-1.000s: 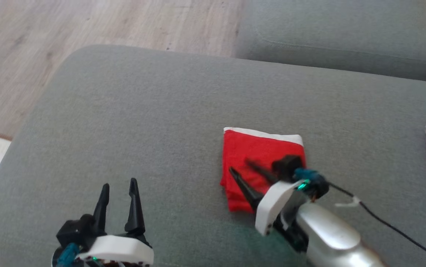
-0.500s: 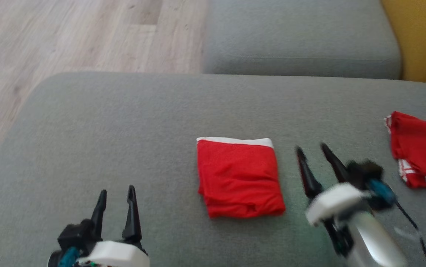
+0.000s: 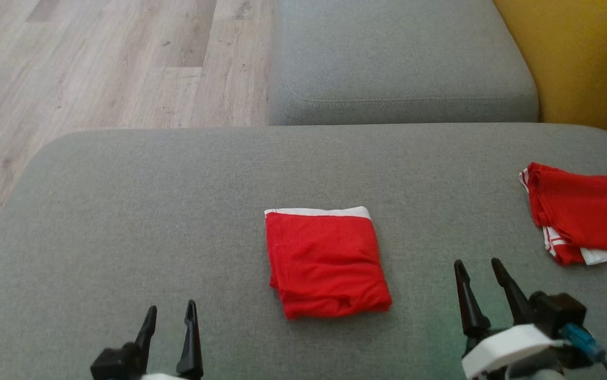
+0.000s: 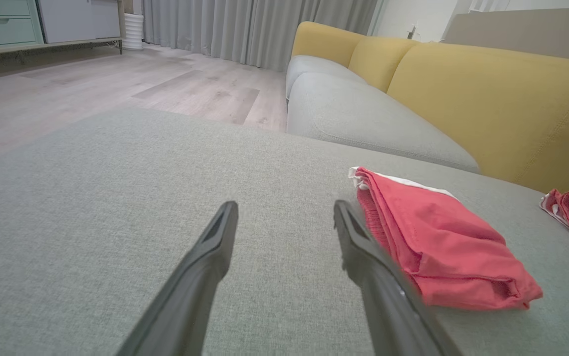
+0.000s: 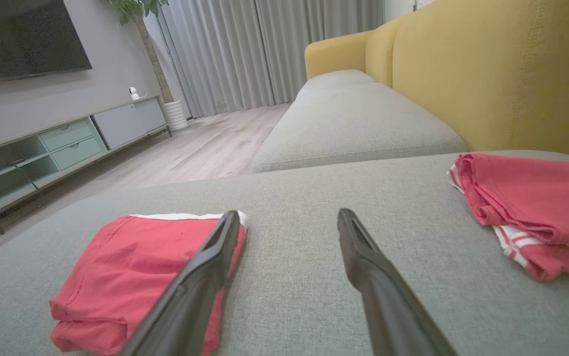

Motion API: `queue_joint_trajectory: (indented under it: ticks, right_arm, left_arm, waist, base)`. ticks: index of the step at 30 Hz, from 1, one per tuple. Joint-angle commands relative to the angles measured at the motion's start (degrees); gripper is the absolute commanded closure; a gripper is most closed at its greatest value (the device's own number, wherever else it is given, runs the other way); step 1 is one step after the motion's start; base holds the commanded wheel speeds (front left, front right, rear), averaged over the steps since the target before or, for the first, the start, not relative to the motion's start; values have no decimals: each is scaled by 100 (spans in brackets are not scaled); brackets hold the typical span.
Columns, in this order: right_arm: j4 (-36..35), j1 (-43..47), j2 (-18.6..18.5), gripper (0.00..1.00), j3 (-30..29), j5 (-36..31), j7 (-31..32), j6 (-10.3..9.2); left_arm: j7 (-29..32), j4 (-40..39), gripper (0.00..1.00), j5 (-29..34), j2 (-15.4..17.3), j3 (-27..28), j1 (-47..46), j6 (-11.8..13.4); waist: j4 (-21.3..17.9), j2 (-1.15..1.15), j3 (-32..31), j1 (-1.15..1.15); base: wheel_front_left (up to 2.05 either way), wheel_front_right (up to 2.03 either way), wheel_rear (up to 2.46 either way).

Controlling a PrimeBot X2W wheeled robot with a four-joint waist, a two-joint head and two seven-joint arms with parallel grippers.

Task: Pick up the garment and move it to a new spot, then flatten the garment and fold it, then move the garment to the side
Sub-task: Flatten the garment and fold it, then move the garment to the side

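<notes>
As it lies folded square, red garment (image 3: 327, 264), white top band

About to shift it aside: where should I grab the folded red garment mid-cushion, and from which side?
Probably the thick near edge of the folded red garment, where the layers stack; slide the open right tool in low from the robot's side.

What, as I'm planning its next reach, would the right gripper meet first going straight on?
Probably bare grey cushion: the right gripper points between the folded garment and the red jersey.
</notes>
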Motion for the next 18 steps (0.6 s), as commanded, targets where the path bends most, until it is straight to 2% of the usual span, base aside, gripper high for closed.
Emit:
queue_joint_trajectory:
  ticks: [1,18]
  right_arm:
    - [-313,-85,-24,0,103,31,49,-4]
    - [-632,224,-23,0,84,46,329,-4]
  left_arm:
    - [-59,-119,0,32,102,192,-133,-1]
    - [-65,-48,0,53,85,210,-159,-12]
  waist:
    - [-3,0,-9,0]
    - [-1,0,5,0]
  base:
    - [0,0,0]
    - [0,0,0]
